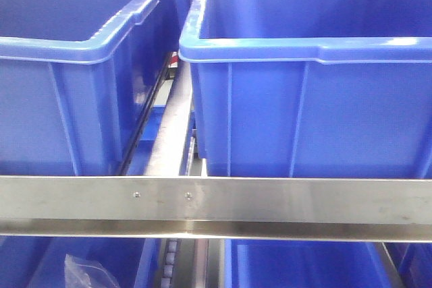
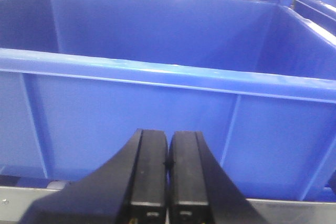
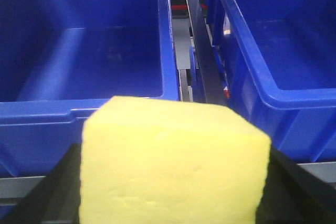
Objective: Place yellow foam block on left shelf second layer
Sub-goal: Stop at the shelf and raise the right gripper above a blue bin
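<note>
The yellow foam block [image 3: 170, 163] fills the lower middle of the right wrist view, held between my right gripper's black fingers [image 3: 63, 192]. It hangs in front of the near rim of a blue bin [image 3: 89, 64] on the shelf, left of centre. My left gripper [image 2: 168, 145] is shut and empty, its two black fingers pressed together in front of the wall of another blue bin [image 2: 157, 66]. Neither gripper nor the block shows in the front view.
Two blue bins [image 1: 74, 65] [image 1: 310, 79] stand side by side on the shelf behind a steel front rail [image 1: 216, 204]. A metal divider [image 1: 172, 133] runs between them. More blue bins [image 1: 297, 264] sit on the layer below. A second bin [image 3: 278, 51] stands at right.
</note>
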### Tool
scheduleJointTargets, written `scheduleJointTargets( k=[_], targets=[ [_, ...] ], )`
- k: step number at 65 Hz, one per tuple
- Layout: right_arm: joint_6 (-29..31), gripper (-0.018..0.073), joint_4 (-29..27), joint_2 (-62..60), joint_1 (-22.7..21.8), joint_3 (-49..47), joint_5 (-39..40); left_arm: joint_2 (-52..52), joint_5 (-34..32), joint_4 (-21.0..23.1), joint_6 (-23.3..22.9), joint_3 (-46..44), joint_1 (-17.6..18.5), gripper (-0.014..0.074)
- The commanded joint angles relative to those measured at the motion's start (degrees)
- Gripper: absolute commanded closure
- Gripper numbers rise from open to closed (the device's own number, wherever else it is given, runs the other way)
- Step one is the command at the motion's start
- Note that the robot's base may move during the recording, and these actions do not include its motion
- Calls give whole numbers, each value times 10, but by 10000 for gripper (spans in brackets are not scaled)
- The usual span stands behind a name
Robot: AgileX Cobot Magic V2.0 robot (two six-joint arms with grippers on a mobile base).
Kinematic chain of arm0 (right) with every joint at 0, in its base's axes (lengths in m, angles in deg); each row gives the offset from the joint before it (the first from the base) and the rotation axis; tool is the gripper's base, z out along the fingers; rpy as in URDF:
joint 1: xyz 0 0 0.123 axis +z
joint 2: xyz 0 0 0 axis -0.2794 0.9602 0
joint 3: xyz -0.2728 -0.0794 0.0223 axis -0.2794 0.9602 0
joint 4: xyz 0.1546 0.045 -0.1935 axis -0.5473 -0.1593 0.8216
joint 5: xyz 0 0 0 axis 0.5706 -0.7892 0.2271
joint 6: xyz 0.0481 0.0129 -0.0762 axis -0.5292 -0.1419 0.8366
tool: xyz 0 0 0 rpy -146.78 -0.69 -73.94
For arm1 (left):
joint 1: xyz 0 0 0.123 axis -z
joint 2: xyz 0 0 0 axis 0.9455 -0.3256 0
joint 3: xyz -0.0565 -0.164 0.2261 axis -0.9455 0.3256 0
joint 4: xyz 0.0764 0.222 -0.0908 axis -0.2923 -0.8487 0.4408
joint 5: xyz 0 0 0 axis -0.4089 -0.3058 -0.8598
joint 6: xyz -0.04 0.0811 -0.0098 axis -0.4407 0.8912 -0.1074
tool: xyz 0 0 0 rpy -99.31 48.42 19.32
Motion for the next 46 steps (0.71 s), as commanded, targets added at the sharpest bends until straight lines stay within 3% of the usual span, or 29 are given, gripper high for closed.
scheduleJointTargets(
  k=[1,33,40,46],
  targets=[
    [5,305,11,-3,-2,-14,49,-5,-50,1,-2,15,3,460],
    [5,305,-2,3,-2,-14,60,-5,-50,1,-2,15,3,460],
    [17,305,-34,46,-2,-31,69,-5,-50,1,-2,15,3,460],
    [69,305,-81,116,-2,-60,77,-5,-47,1,-2,15,3,460]
  ],
)
